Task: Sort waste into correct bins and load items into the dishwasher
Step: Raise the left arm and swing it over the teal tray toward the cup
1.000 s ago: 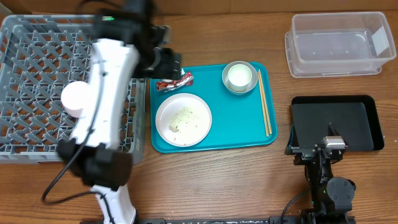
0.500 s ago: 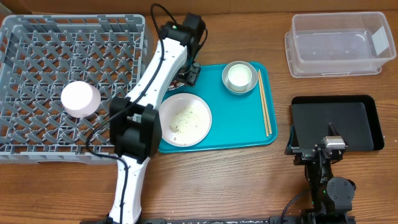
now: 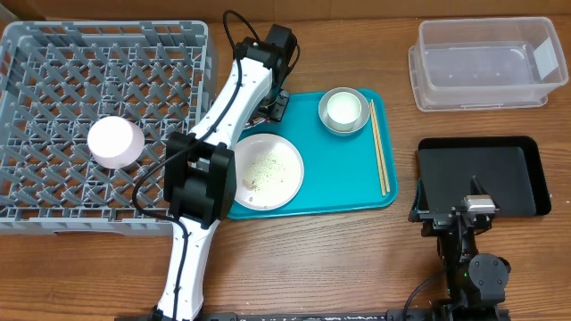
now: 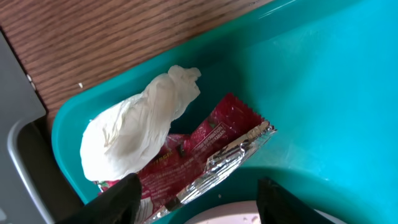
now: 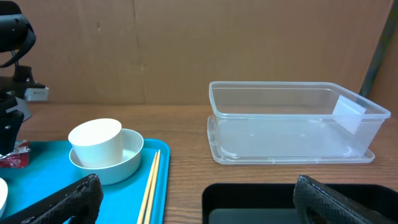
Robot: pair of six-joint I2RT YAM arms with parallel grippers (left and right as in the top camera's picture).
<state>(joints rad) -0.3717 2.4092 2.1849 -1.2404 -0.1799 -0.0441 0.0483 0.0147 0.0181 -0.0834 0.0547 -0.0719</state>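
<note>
Overhead: The rack sits at the left with a white bowl upturned on its grid. To its right, the teal tray carries the plate with rice bits on it. The tray also holds the steel bowl, the cup inside it, and the chopsticks along the right edge. The left gripper is down at the tray's far left corner. The tub stands far right and the black tray lies nearer. The right arm is at the black tray's near edge.

Left wrist: The wrapper and the wad lie touching in the tray corner, with the wad partly over the wrapper. The jaws stand parted on either side of the wrapper's near end. The right finger is clear of the wrapper. Whether the left finger touches it cannot be told.

Right wrist: The right gripper is spread wide over the black tray, with nothing between its fingers. The tub lies beyond, and the cup, steel bowl and chopsticks are to the left.
</note>
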